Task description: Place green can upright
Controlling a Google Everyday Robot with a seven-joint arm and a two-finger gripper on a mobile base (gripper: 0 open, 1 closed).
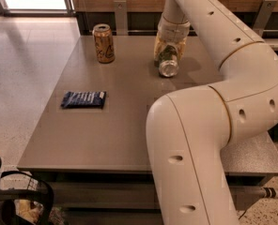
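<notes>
While scanning the table's (125,130) far side, found green can (168,67) lying on its side, silver end forward. Saw gripper (169,55) closing on it from above. Judged grasp nearly made; next needed lift, quarter turn, set-down clear of orange can (104,43).

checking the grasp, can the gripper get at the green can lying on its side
Likely yes: the gripper is down over the green can, fingers either side and closing on it. Nothing stands between them; the orange-gold can is upright well to the side.
</notes>
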